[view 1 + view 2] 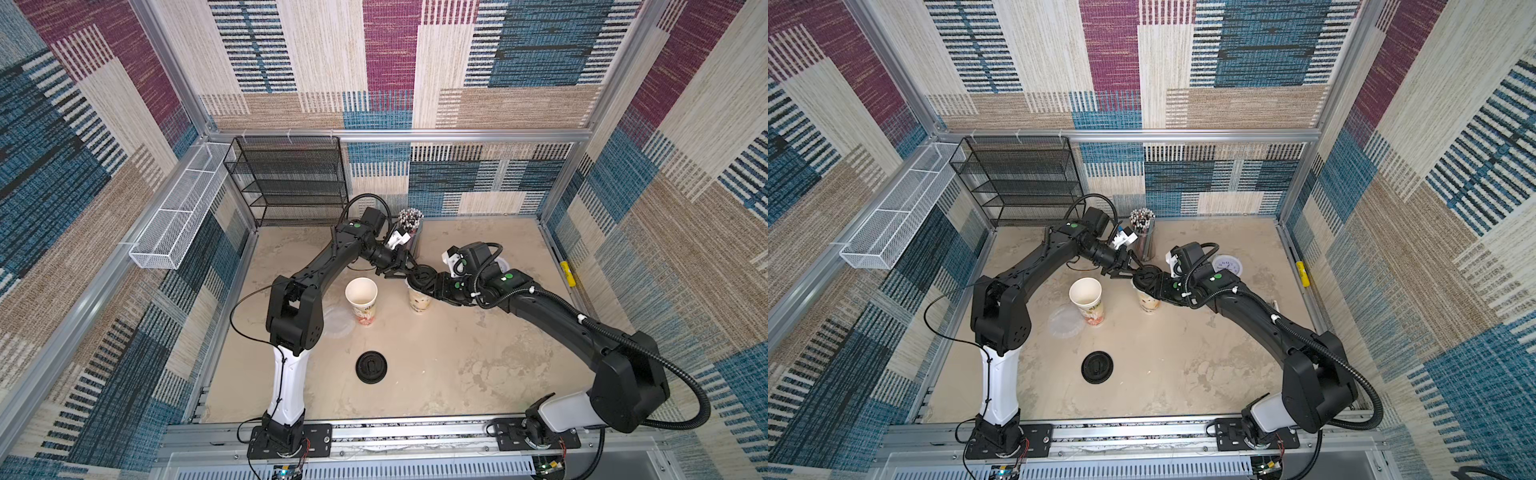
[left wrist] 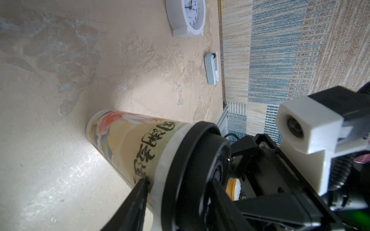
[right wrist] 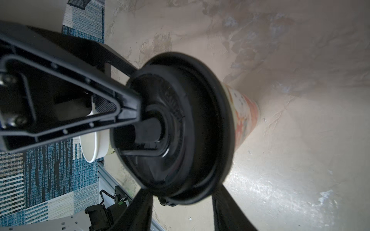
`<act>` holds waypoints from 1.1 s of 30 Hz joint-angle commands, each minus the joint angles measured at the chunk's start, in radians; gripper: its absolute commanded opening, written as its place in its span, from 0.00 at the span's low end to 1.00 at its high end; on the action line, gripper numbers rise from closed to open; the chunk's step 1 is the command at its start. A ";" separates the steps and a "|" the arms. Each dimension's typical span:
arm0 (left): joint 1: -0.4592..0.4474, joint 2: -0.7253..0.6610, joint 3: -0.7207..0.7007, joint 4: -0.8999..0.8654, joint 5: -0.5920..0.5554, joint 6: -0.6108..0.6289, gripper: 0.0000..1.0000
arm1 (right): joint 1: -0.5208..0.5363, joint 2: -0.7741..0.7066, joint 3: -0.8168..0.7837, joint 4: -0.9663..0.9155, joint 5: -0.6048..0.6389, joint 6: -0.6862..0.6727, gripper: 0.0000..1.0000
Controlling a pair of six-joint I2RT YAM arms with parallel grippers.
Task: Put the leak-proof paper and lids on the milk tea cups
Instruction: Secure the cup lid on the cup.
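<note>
At the centre of both top views, left claw (image 1: pixel 406 270) and right claw (image 1: pixel 422 286), half open, straddle the lid (image 2: pixel 180 160) on the beige cup (image 1: pixel 417 305); grip unclear. Beneath it the paper (image 2: pixel 165 160) peeks out; a sideways push could crease it or tip the cup.

Both top views look steeply down over the whole tabletop (image 1: pixel 457 353) from its near edge. Wrist cameras face the lidded cup (image 2: pixel 120 140) closely, from opposite sides.
</note>
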 commanded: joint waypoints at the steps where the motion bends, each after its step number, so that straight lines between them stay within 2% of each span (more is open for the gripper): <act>1: -0.008 0.031 -0.024 -0.183 -0.237 0.061 0.50 | -0.004 0.027 -0.025 -0.156 0.215 0.015 0.50; 9: -0.007 0.041 -0.027 -0.183 -0.242 0.061 0.50 | -0.004 0.039 -0.040 -0.170 0.233 0.011 0.50; 12: -0.005 0.039 -0.027 -0.183 -0.243 0.061 0.50 | -0.003 0.033 -0.013 -0.170 0.204 -0.003 0.51; 17: -0.003 0.037 -0.021 -0.183 -0.241 0.057 0.50 | -0.005 -0.103 0.038 -0.026 0.057 -0.029 0.62; 21: -0.002 0.035 -0.016 -0.183 -0.237 0.054 0.51 | -0.017 -0.163 0.080 -0.010 0.055 -0.030 0.71; 23: -0.001 0.034 -0.011 -0.184 -0.226 0.052 0.53 | -0.027 -0.156 0.087 -0.028 0.065 -0.031 0.74; 32: -0.001 0.023 0.102 -0.182 -0.159 0.009 0.69 | -0.038 -0.127 0.098 -0.066 0.085 -0.011 0.74; 33: -0.001 0.024 0.112 -0.181 -0.155 0.006 0.70 | -0.039 -0.120 0.101 -0.075 0.088 -0.011 0.77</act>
